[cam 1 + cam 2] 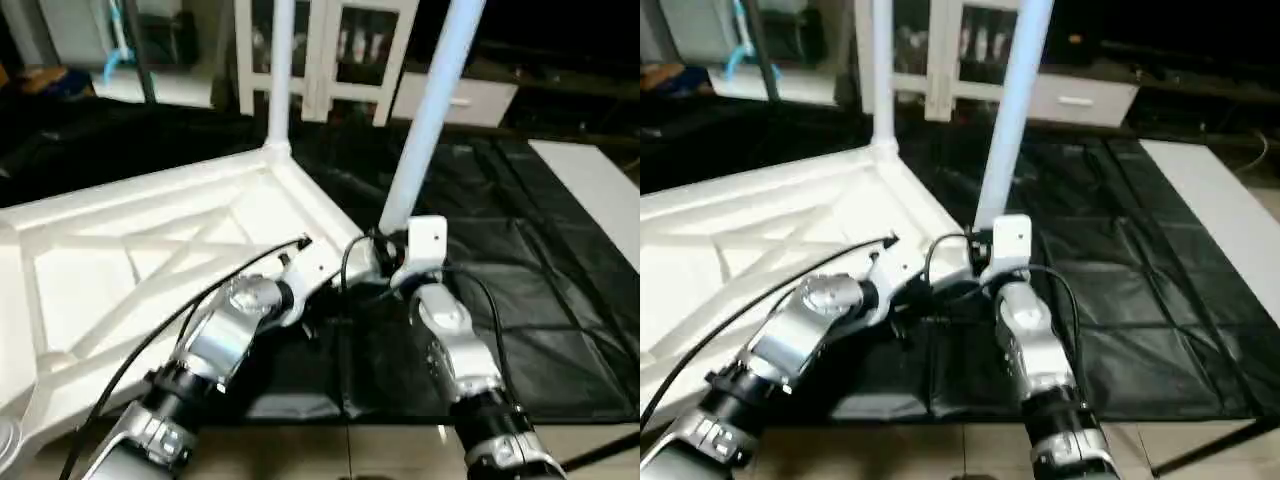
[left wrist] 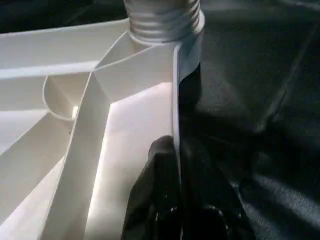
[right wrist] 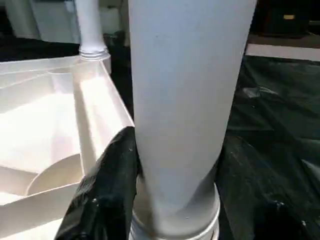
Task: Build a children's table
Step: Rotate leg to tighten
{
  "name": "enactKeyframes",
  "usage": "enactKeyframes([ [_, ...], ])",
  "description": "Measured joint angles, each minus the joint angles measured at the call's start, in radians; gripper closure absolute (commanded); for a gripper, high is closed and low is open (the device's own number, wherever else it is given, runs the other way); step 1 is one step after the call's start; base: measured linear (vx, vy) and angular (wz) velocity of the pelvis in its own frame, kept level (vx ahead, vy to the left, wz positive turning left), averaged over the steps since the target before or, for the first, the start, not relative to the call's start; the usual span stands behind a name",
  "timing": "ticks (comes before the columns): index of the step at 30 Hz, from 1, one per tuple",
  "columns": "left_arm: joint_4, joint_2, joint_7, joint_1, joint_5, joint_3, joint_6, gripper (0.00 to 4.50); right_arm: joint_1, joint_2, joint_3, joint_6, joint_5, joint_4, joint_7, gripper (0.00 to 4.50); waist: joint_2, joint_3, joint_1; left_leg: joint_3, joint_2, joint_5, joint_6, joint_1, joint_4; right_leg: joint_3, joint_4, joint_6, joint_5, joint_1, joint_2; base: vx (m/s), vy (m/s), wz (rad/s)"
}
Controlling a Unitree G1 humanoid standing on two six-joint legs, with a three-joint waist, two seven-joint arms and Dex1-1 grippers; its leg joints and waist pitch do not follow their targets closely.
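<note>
Your tabletop (image 1: 150,250) lies upside down on the black-covered work surface (image 1: 520,300), ribbed underside up, taking up the left half of the head view. Your left gripper (image 2: 177,200) is clenched on the tabletop's side wall by the near right corner socket; in the left wrist view the thin white wall runs between the two black fingers (image 2: 150,190), one inside the tray and one outside over the black cover.

Your right gripper (image 3: 170,200) is at the base of a second leg (image 1: 430,110), just beside the tabletop's right edge. One black finger (image 3: 107,185) presses against the leg's lower end just above its ribbed collar; the opposite finger is on the tube's other side, so you appear to be grasping the leg, jaws partly apart around its width.

One leg (image 1: 281,70) already stands in the far corner socket, upright, long axis vertical. The held leg leans, its upper end tilted toward the right and away from you, its threaded end down at the gripper.

The black cover is creased and glossy. A white panel (image 1: 595,190) lies along its right side. Beyond the table you have white cabinet frames with glass (image 1: 340,50) and a dark room.
</note>
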Motion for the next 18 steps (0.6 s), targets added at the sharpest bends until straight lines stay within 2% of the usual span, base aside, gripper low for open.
enactKeyframes([
  [1,-0.002,0.003,-0.005,0.000,-0.001,-0.001,-0.003,4.50,0.007,-0.012,0.000,0.003,0.002,-0.010,0.025,2.05,0.000,0.000,0.001,0.000,0.000,0.000,0.000,0.000,0.000,0.000,0.000,-0.001,0.001,0.000,0.000,0.000,0.000,0.00],
  [4,-0.010,0.019,-0.020,0.000,-0.004,-0.008,-0.011,4.50,0.042,-0.037,0.010,0.022,0.001,-0.052,0.067,1.88,0.000,0.000,0.010,0.001,0.001,0.000,0.000,-0.001,0.000,0.001,0.001,-0.002,0.018,0.000,0.000,0.000,0.000,0.00],
  [7,-0.023,0.056,-0.058,0.010,-0.013,-0.008,-0.049,4.50,0.067,-0.068,0.024,0.025,0.008,-0.093,0.117,1.52,0.001,0.001,0.021,0.001,0.002,0.000,0.000,0.000,-0.006,0.000,0.002,0.000,0.019,-0.003,0.001,0.000,0.000,0.00],
  [9,-0.035,0.079,-0.084,0.018,-0.017,-0.008,-0.066,4.50,0.068,-0.094,0.039,0.024,0.016,-0.107,0.160,1.49,0.002,0.001,0.024,0.001,0.003,0.000,0.000,0.000,-0.007,-0.001,0.003,0.000,0.020,-0.004,0.002,0.000,0.000,0.00],
  [12,-0.084,0.161,-0.193,0.062,-0.043,-0.020,-0.152,4.50,0.072,-0.219,0.094,0.009,0.016,-0.129,0.349,1.49,0.005,0.001,0.028,0.001,0.003,0.000,-0.001,0.000,-0.008,-0.002,0.003,-0.002,0.020,-0.003,0.002,0.000,0.000,0.00],
  [14,-0.118,0.220,-0.276,0.088,-0.075,-0.020,-0.192,4.50,0.094,-0.279,0.100,0.020,0.069,-0.167,0.532,1.49,0.005,0.001,0.035,0.002,0.004,0.000,0.000,0.000,-0.009,-0.002,0.003,-0.001,0.017,-0.003,0.002,0.000,0.000,0.00],
  [16,-0.145,0.250,-0.343,0.105,-0.102,-0.021,-0.205,4.50,0.113,-0.342,0.098,0.065,0.144,-0.193,0.707,1.49,0.005,0.002,0.047,0.005,0.003,-0.002,0.002,0.000,-0.008,-0.001,0.000,-0.003,0.016,-0.002,0.001,0.000,0.000,0.00],
  [18,-0.149,0.257,-0.364,0.105,-0.109,-0.020,-0.205,4.50,0.112,-0.366,0.093,0.085,0.172,-0.197,0.774,1.49,0.005,0.002,0.050,0.007,0.003,-0.003,0.004,0.000,-0.007,0.000,0.000,-0.003,0.016,-0.001,0.000,0.000,0.000,0.00],
])
